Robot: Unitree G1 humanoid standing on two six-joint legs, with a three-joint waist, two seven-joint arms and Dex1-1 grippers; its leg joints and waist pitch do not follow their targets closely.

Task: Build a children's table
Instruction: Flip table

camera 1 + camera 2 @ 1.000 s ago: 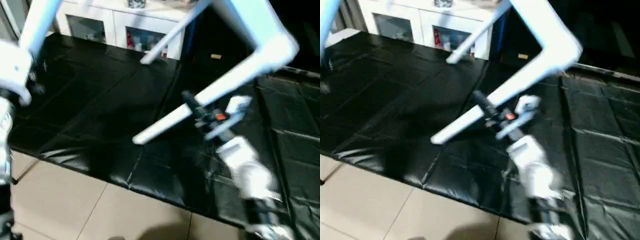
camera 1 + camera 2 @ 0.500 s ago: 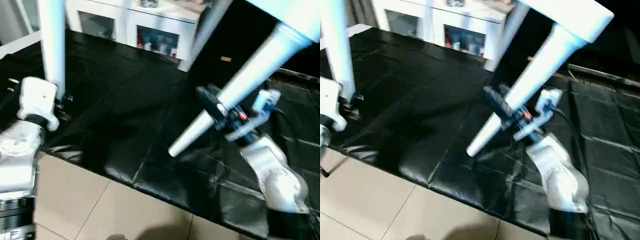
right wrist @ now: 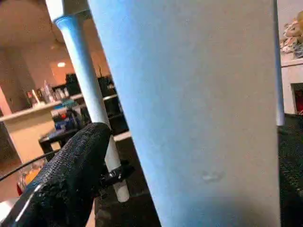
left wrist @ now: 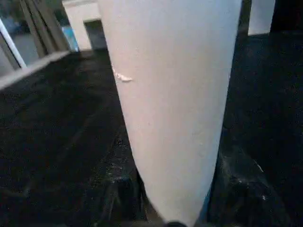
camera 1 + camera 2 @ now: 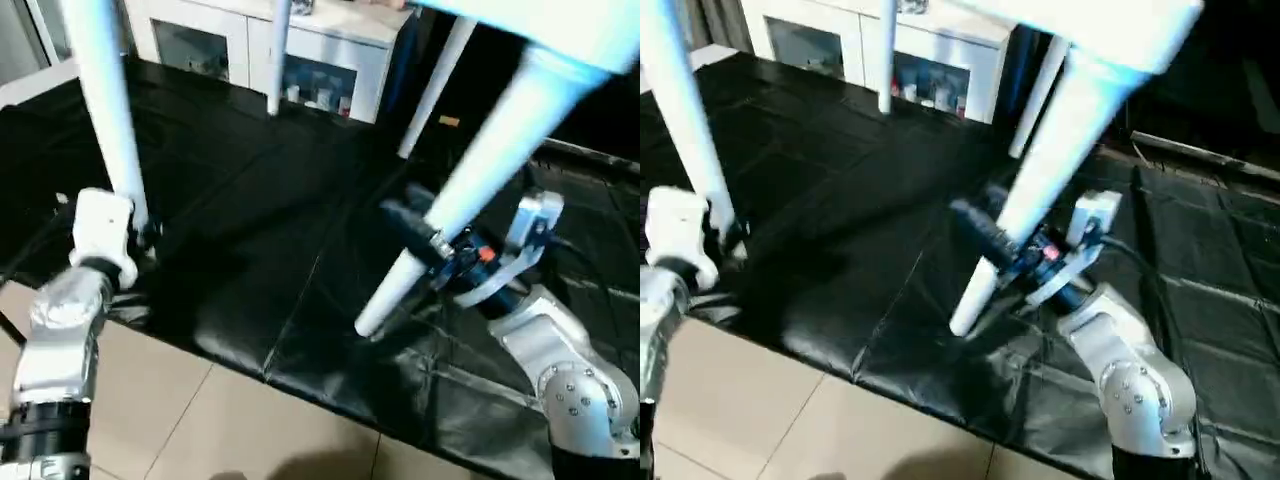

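The children's table hangs above the black sheet, its white top (image 5: 560,20) at the upper right and its white legs pointing down. My left gripper (image 5: 140,235) is shut on the near-left leg (image 5: 110,110), close to its lower end; that leg (image 4: 175,94) stands between its fingers in the left wrist view. My right gripper (image 5: 425,245) stands open around the slanting near-right leg (image 5: 480,160), a little above its tip. In the right wrist view a black finger (image 3: 66,179) sits beside this leg (image 3: 203,118) with a gap. Two far legs (image 5: 278,60) (image 5: 430,90) hang behind.
A crinkled black sheet (image 5: 250,200) covers the work area, its front edge meeting beige floor tiles (image 5: 200,420). A white glass-door cabinet (image 5: 320,60) stands at the back. Dark furniture sits at the far right.
The table has swung from steeply tilted to nearly upright, its legs now pointing down. My left arm has come lower with its leg. My right gripper has stayed around the near-right leg.
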